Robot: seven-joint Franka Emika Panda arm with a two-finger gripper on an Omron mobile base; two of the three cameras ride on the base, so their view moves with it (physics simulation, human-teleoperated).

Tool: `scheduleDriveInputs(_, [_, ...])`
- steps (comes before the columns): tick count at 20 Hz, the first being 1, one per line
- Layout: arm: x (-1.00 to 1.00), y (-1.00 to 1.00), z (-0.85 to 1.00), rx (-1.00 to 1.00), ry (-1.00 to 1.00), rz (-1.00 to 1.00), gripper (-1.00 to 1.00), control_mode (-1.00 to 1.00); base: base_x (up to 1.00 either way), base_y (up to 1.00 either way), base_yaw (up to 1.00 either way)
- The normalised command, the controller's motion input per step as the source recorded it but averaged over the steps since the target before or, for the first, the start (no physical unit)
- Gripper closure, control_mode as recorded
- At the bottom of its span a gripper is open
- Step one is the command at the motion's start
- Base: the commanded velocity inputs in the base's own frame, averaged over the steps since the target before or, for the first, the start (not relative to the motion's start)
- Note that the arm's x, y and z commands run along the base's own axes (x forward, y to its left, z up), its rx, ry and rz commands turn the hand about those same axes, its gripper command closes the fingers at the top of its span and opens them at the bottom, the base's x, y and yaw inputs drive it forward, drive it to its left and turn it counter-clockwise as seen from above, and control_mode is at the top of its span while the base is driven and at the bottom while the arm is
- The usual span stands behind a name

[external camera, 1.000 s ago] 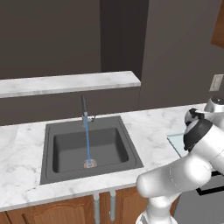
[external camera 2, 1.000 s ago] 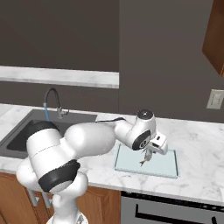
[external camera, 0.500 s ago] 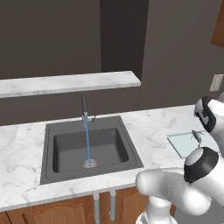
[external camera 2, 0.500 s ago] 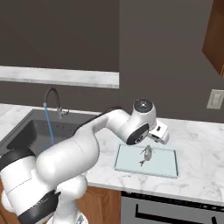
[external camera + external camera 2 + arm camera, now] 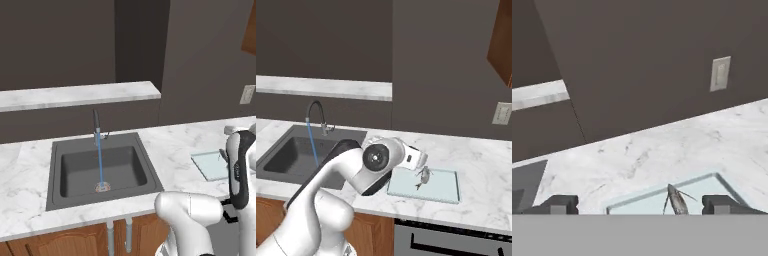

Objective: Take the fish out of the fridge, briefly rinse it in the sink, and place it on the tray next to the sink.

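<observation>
The tiny dark-grey fish (image 5: pixel 425 175) lies on the pale blue-green tray (image 5: pixel 443 189), near its middle, tail toward the counter's front. My gripper (image 5: pixel 422 167) hangs just above and left of it, open, holding nothing. In the hand view the fish (image 5: pixel 677 201) rests on the tray (image 5: pixel 717 186) between and beyond my spread fingertips (image 5: pixel 560 204), gripper (image 5: pixel 641 205) wide open. The sink (image 5: pixel 102 170) is to the left, with a blue stream running from its faucet (image 5: pixel 96 125). My arm partly hides the tray (image 5: pixel 207 165) in the left base view.
White marble counter (image 5: pixel 481 165) surrounds the tray. A wall outlet (image 5: pixel 720 73) sits on the dark wall behind. A raised marble ledge (image 5: pixel 80 94) runs behind the sink. A dark appliance front (image 5: pixel 456 242) lies below the counter under the tray.
My hand has lifted off and drawn back to the left from the fish, which stays lying on the tray. The arm's elbow has swung round in front of the cameras.
</observation>
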Motion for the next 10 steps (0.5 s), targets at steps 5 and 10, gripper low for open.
scheduleDriveInputs(5, [-0.72, 0.54, 0.54, -0.26, -0.63, 0.07, -1.00, -1.00, 0.00, 0.00, 0.00])
scheduleDriveInputs(10, [-0.75, 0.19, 0.39, -0.21, -0.61, 0.00, -1.00, -1.00, 0.00, 0.00, 0.00])
